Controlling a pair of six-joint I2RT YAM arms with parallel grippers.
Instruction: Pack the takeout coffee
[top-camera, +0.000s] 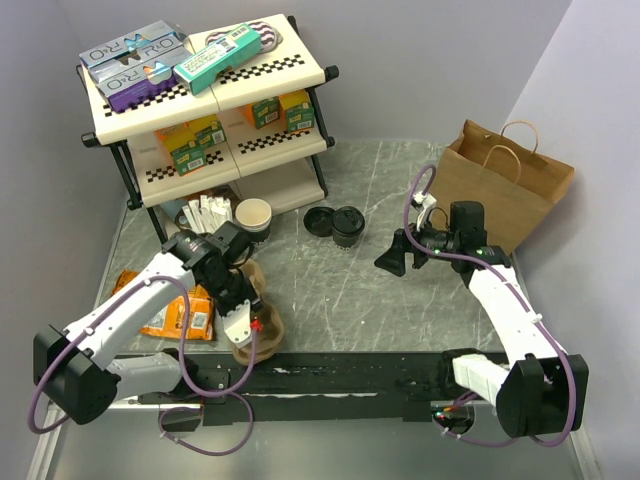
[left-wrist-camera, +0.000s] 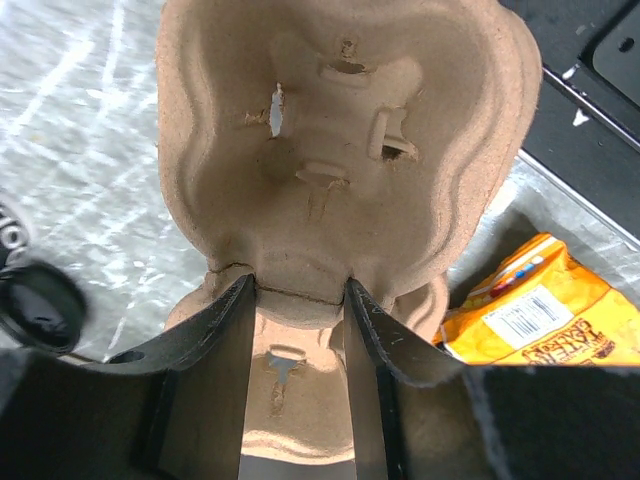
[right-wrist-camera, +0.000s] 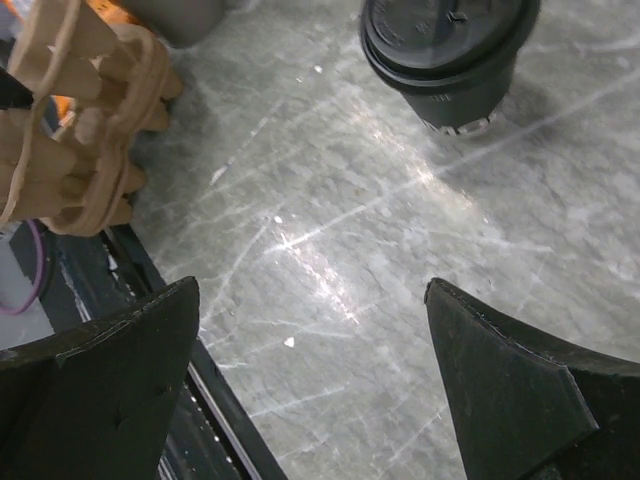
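The takeout coffee, a small cup under a round black lid, stands upright at mid-table; from the right wrist it appears at top right as the same lidded cup. My right gripper is open with nothing between its fingers, and it hovers over bare tabletop just right of the cup. My left gripper is shut on the middle ridge of a brown pulp cup carrier near the table's front edge. In the left wrist view both black fingers pinch that carrier, whose wells hold nothing.
A brown paper bag stands at the right rear. A shelf rack of boxes fills the left rear, with a cup of white sticks and an open paper cup before it. A loose black lid and orange snack bags lie nearby.
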